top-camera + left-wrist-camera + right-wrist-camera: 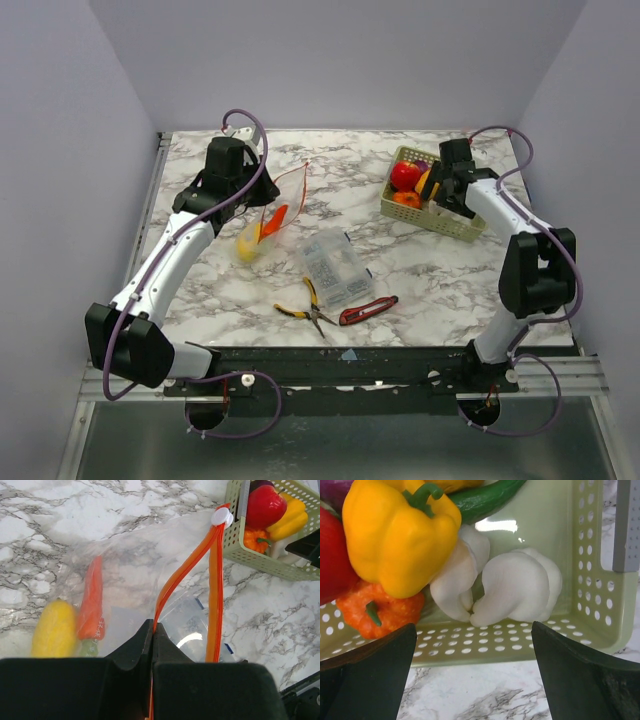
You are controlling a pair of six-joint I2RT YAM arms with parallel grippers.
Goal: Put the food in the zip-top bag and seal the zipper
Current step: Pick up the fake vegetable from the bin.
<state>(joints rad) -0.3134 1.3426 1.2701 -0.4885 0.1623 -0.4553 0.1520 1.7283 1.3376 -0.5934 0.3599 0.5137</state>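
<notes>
At left-centre of the table [440,280], the zip-top bag [125,575] lies on the marble, holding 2 pieces: a yellow piece [54,630] and an orange carrot [91,600]. Left gripper [152,630] is clamped on 1 lip of the zipper [185,572]; the mouth gapes. Right gripper [473,630] hangs spread and empty over the green basket [580,545] of remaining food. Bag film is probably limp and slippery; hold the stiffer strip. The yellow pepper [395,535] looks light, hard and glossy: grip across its body, not the stem.
</notes>
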